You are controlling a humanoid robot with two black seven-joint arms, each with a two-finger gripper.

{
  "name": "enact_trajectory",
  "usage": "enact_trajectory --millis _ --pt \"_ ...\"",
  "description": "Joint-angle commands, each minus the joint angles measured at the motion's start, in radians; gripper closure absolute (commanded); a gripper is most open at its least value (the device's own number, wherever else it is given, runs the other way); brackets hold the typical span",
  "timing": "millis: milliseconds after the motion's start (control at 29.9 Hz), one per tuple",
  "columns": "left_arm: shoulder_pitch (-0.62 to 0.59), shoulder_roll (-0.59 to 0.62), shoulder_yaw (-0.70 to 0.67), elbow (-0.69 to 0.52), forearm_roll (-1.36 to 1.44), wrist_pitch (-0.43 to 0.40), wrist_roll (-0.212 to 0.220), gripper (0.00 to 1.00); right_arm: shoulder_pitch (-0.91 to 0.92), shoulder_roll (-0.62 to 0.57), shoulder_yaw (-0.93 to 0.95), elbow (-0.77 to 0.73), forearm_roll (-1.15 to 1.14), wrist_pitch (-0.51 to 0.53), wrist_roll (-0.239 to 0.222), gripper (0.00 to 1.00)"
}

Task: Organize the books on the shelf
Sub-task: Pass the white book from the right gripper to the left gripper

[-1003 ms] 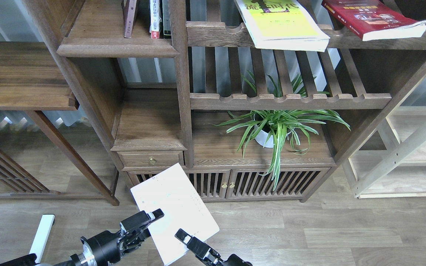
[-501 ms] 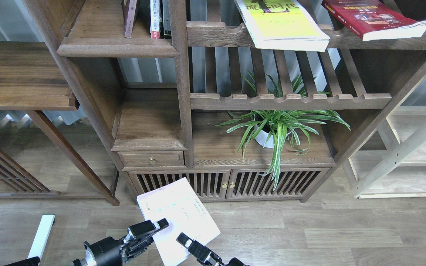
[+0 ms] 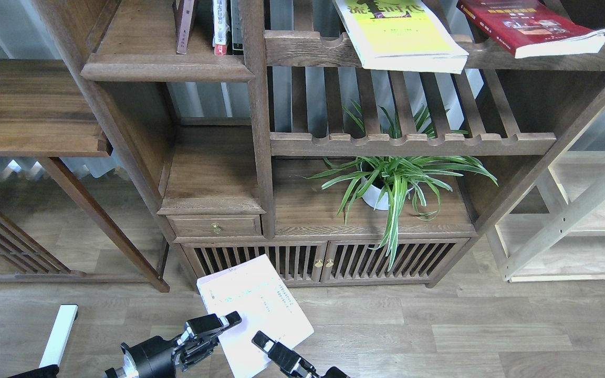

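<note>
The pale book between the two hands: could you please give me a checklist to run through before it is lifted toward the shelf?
1. Pale book held from both sides: ok; the left hand is at its left edge, the right hand at its lower edge.
2. Firmness of grip: cannot tell; the jaws are closed on the book's edges, but how hard they press does not show.
3. Free space on the shelf: ok; bare board left of the standing books.
4. Path upward: ok; nothing shows between the book and the bookcase front.
5. Plant out of the way: ok; it stands in the compartment to the right.
</note>
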Motion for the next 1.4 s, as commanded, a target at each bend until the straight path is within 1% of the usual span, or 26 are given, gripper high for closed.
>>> enact_trajectory --millis 0,134,301,468,602,668,802,936,1270,1370 --pt "0.0 0.002 -0.001 0.0 0.0 0.0 0.0 0.8 0.0 0.0 0.002 -0.001 -0.002 0.0 0.0 0.95" --pt "0.002 0.002 -0.003 0.0 -0.001 0.0 -0.003 0.86 0.0 0.0 0.004 -0.001 -0.002 0.0 0.001 0.95" --pt "0.003 0.004 -0.006 -0.002 -0.001 0.0 -0.003 0.87 0.0 0.0 0.011 -0.001 -0.002 0.0 0.001 0.95" --pt "0.003 0.007 -0.023 0.001 -0.003 0.0 -0.006 0.88 0.001 0.0 0.03 -0.012 -0.002 0.0 0.001 0.88" --pt "0.005 0.016 -0.029 0.001 -0.005 0.0 -0.006 0.9 0.0 -0.021 0.057 -0.017 0.0 0.0 0.004 0.87" --pt "0.006 0.016 -0.032 0.006 -0.005 0.0 -0.006 0.9 0.0 -0.029 0.076 -0.017 0.0 0.0 0.003 0.82" --pt "0.008 0.016 -0.035 0.004 -0.006 0.0 -0.006 0.9 0.0 -0.035 0.093 -0.017 0.0 0.0 0.003 0.77" --pt "0.013 0.016 -0.047 0.004 -0.006 0.0 -0.006 0.92 0.0 -0.038 0.093 -0.017 0.0 0.0 0.003 0.77" --pt "0.014 0.011 -0.047 -0.003 -0.006 0.0 -0.008 0.92 -0.003 -0.024 0.074 -0.017 -0.004 0.0 0.003 0.77" --pt "0.013 0.007 -0.047 -0.005 -0.006 0.0 -0.009 0.93 -0.014 -0.021 0.071 -0.017 -0.008 0.0 0.003 0.78"
